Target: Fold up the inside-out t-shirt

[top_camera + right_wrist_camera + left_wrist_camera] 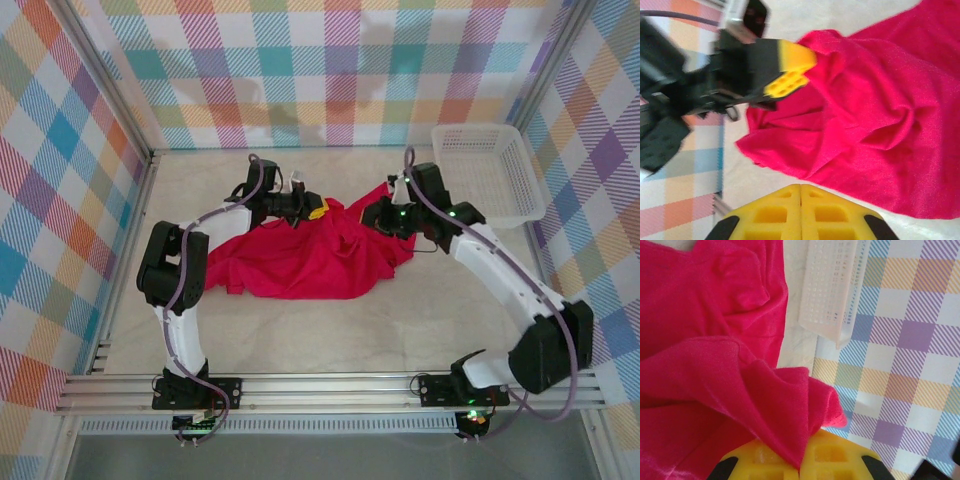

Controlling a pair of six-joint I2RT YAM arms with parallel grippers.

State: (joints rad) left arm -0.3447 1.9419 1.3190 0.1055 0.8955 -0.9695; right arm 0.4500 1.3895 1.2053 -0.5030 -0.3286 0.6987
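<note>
T-shirt [300, 258] heaped mid-tabletop [330, 335], basket [487, 172] in the far right corner.

The t-shirt lies bunched on the middle of the tabletop, a little toward the far side. The left hand [314, 210] sits at the heap's far edge, near its middle, with a raised fold of cloth caught between its fingers [755, 463]. The right hand [375, 214] is at the heap's far right corner, just right of the left hand and facing it across the cloth. The basket stands on the tabletop well right of the t-shirt, by the right wall [600, 100], apart from the cloth.
</note>
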